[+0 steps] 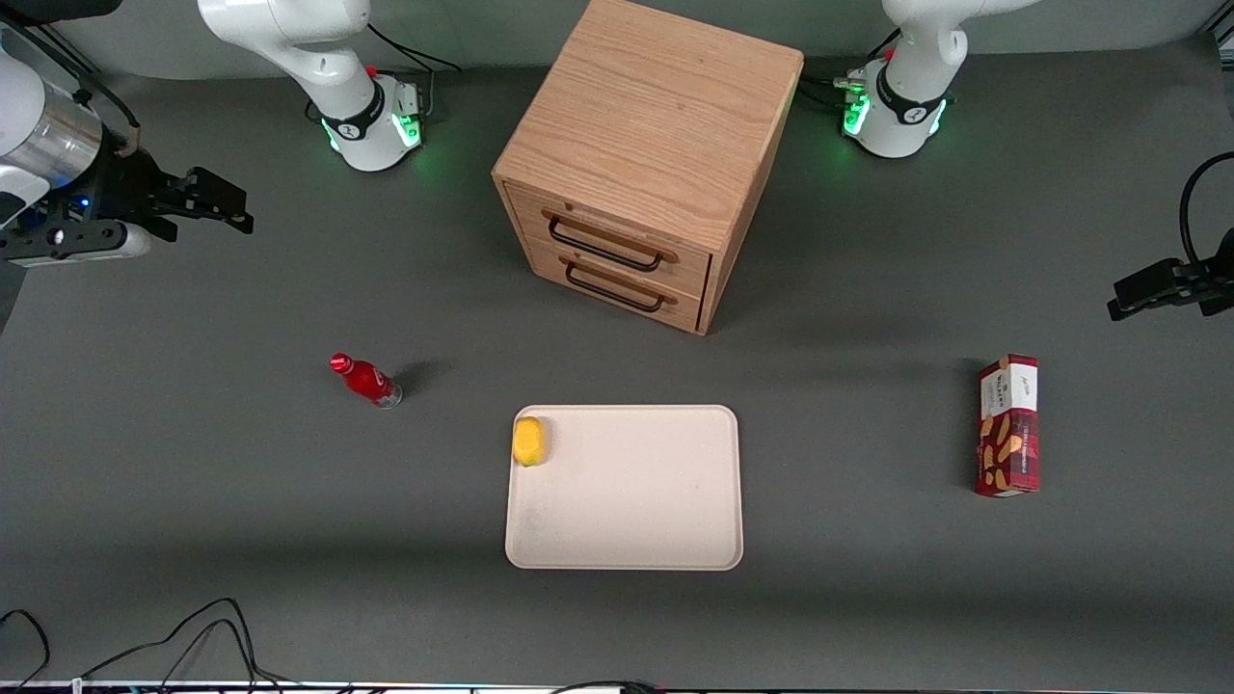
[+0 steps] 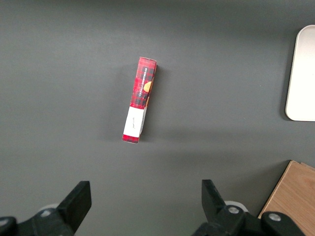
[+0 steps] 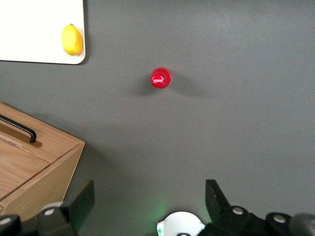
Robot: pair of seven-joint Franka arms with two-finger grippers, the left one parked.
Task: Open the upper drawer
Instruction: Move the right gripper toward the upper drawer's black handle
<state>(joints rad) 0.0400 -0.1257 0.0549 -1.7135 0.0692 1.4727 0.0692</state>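
I see the upper drawer [image 1: 611,234] fully pushed in, its light-oak front flush with the cabinet [image 1: 656,125] face. It is a wide, shallow panel with a visible wood grain and a thin black wire handle [image 1: 605,248] running along most of its width, set against the flat drawer front. Directly below it sits the matching lower drawer [image 1: 620,282], also closed, with its own black handle. The boxy oak cabinet stands on the dark grey table [image 1: 193,501], turned at an angle so the drawer fronts face the working arm's end as much as the front camera.

Nearer to the front camera than the cabinet lies a cream tray [image 1: 636,520], flat on the table, with a lemon [image 1: 528,440] resting in the tray corner closest to the cabinet and the working arm's end. A red bottle [image 1: 366,380] stands upright on the table beside the tray, toward the working arm's end and well apart from the cabinet. A red snack box [image 1: 1008,425] lies toward the parked arm's end.

My gripper [image 1: 207,200] hangs above the table at the working arm's end, well apart from the cabinet and touching nothing. Its fingers [image 3: 81,202] are spread wide with nothing between them.
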